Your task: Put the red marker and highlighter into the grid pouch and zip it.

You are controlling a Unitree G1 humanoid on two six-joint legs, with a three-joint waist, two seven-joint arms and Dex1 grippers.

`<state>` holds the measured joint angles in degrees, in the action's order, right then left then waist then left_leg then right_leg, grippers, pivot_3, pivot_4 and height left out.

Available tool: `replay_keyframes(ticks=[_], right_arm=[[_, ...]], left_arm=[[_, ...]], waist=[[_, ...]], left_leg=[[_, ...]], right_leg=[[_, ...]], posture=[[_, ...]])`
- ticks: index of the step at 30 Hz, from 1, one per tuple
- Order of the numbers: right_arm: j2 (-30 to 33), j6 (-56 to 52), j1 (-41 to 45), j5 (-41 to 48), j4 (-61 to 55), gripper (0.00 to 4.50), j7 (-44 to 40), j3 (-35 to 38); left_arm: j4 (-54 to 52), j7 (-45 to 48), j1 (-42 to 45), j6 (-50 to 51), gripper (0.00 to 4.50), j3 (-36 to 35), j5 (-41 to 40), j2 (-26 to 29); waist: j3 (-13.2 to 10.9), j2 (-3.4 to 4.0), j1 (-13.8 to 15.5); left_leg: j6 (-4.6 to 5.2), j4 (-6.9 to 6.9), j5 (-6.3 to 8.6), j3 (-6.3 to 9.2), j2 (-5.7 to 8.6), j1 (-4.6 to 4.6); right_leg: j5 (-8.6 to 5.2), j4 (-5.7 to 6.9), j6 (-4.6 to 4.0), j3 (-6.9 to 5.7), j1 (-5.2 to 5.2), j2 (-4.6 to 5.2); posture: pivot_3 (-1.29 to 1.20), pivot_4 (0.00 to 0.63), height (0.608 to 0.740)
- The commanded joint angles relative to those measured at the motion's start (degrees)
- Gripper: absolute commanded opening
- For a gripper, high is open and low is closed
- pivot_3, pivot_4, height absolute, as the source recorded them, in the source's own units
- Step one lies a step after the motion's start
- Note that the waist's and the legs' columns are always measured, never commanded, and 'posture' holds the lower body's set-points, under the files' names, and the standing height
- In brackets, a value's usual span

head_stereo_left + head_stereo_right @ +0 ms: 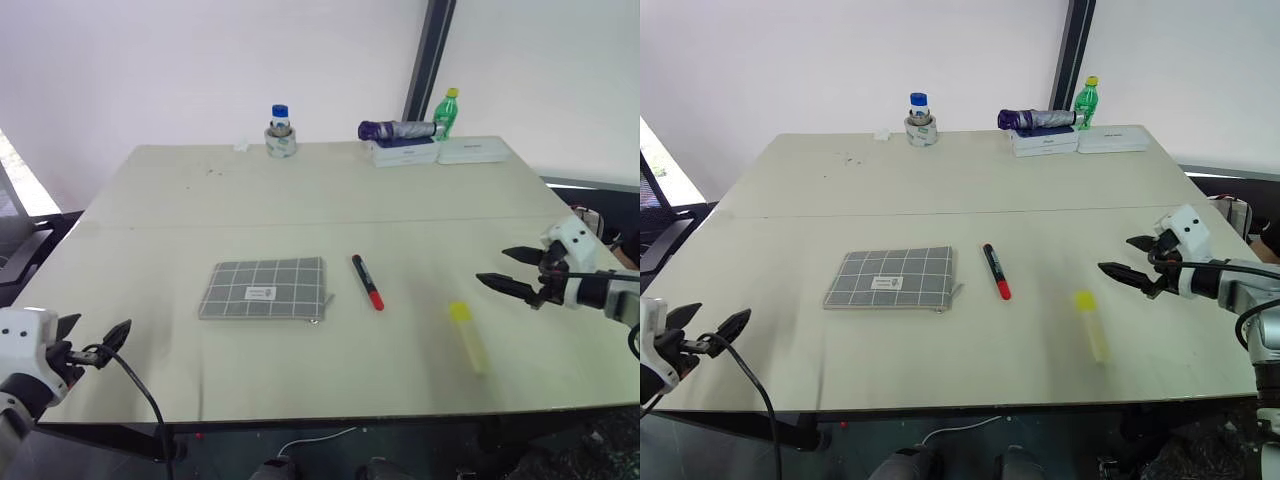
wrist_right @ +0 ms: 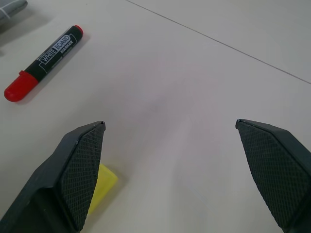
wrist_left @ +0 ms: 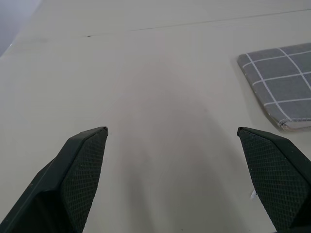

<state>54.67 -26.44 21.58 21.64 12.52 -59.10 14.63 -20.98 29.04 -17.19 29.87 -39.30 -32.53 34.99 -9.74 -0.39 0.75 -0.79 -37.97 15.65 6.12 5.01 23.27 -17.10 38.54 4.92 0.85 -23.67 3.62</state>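
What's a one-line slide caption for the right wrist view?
Open right gripper hovers over the table, highlighter by one finger, red marker lying beyond.

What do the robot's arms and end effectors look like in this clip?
Both arms end in white wrist housings. Each end effector, left and right, has two black tapered fingers whose inner pads carry a fine diamond-knurled texture. A black cable loops from the left wrist.

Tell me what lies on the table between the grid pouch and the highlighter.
The red marker lies there, a little right of the grid pouch and apart from it; bare table separates it from the highlighter. The left eye view shows this.
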Motion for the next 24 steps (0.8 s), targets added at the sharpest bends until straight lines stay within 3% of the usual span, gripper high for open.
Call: replay_keyframes(ticks=[1,11,19,22,24], right_arm=[[0.2,-0.2,0.8,1.1,-2.0,4.47,-0.2,1.1],[-1.4,0.8,2.5,0.8,-2.0,4.47,0.6,0.6],[-7.9,-2.4,6.7,2.5,-10.9,4.47,3.5,-3.4],[-10.1,-3.5,6.7,2.0,-14.5,3.61,5.1,-5.9],[-11.8,-5.1,6.9,1.9,-17.0,2.62,6.4,-8.1]], left_arm=[[-2.2,0.2,0.0,-0.1,4.50,-1.5,-0.8,0.8],[-1.9,0.2,1.1,-0.9,4.50,-0.1,0.6,1.3],[-0.2,2.2,1.5,-7.3,4.50,5.2,7.6,2.1],[1.8,3.4,2.6,-9.8,4.50,7.5,10.2,3.0],[3.5,4.4,3.7,-11.6,4.50,8.9,11.7,3.7]], waist=[[0.0,0.00,0.0],[0.0,0.00,0.0],[0.0,0.02,-0.1],[0.0,0.01,0.1],[0.0,0.01,0.1]], left_leg=[[0.01,0.00,0.01,0.00,0.00,0.00],[0.03,0.00,0.02,0.00,0.00,0.00],[0.03,0.04,0.02,0.00,0.00,-0.01],[0.03,0.04,0.02,0.00,0.00,-0.01],[0.03,0.04,0.02,0.02,0.01,0.00]], right_leg=[[0.00,-0.02,0.00,0.00,0.01,0.00],[0.01,-0.09,0.00,0.00,0.03,0.00],[0.02,-0.13,0.00,0.00,0.03,-0.01],[0.03,-0.15,0.01,0.00,0.04,0.00],[0.04,-0.19,0.02,-0.02,0.06,0.00]], posture=[[0.00,0.150,0.740],[0.00,0.150,0.740],[0.00,0.150,0.740],[0.00,0.150,0.740],[0.00,0.150,0.740]])
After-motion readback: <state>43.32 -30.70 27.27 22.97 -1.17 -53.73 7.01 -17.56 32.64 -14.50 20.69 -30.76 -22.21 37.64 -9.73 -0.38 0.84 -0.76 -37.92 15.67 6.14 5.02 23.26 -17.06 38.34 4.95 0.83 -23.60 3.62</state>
